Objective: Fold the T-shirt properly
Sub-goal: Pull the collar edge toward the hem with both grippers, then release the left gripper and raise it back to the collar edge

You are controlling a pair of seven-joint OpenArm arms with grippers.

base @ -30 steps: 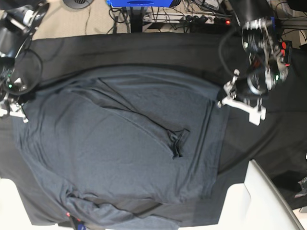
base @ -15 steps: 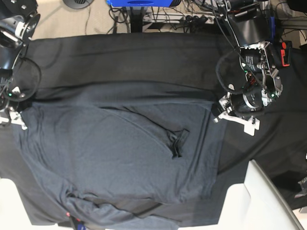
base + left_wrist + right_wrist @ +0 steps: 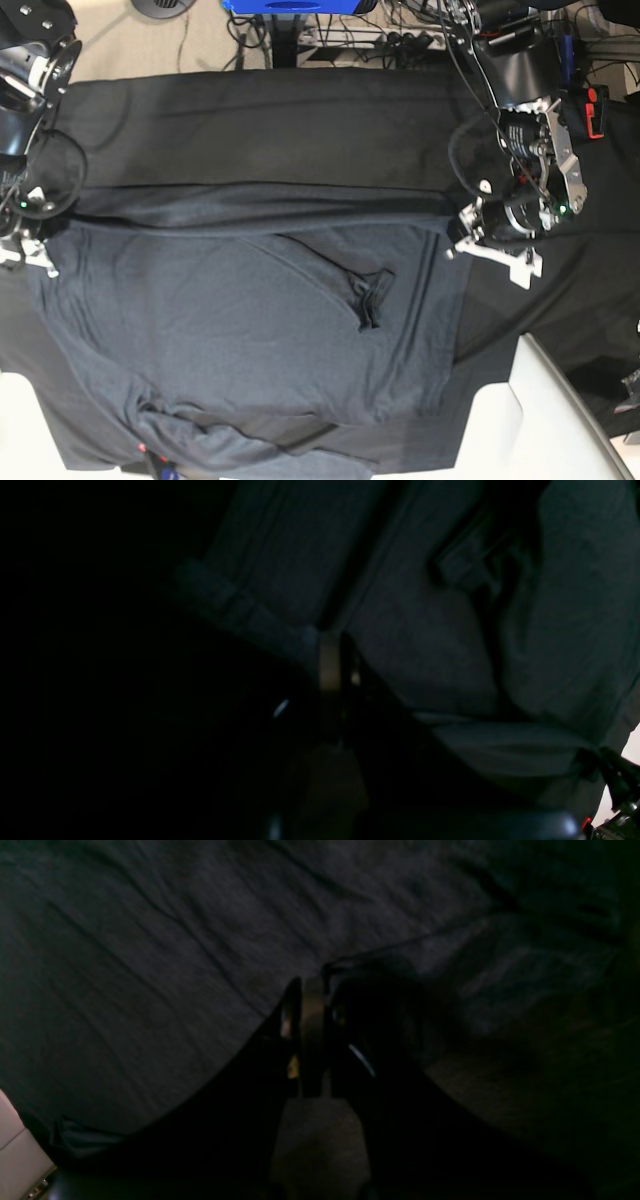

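Between the two grippers: the T-shirt [image 3: 250, 320], dark slate-grey, spread flat over the black table cloth [image 3: 280, 120], covering most of the middle and near part of the table.

Left gripper [image 3: 455, 240] sits at the shirt's edge on the base view's right. Wrist view shows its jaws pressed together on a hemmed edge of the shirt [image 3: 250, 615]; fabric runs straight off from the tips, up and away. So it's clamped on the T-shirt.

Right gripper [image 3: 45, 262] is at the opposite edge, base view's left. Its wrist camera shows fingers [image 3: 312, 1010] together with shirt fabric [image 3: 150, 965] pinched at the tips, cloth fanning out ahead of it with diagonal wrinkles. Also clamped on the T-shirt.

Fold ridge spans gripper to gripper along the shirt's far side. Roughly midway between the grippers, nearer the left one, a small dark pucker [image 3: 372, 298] in the fabric. Bunched cloth, likely a sleeve [image 3: 190, 430], at the near edge, closer to the right gripper's side.

White block [image 3: 540, 420] near the left gripper, on the near side, off the shirt.
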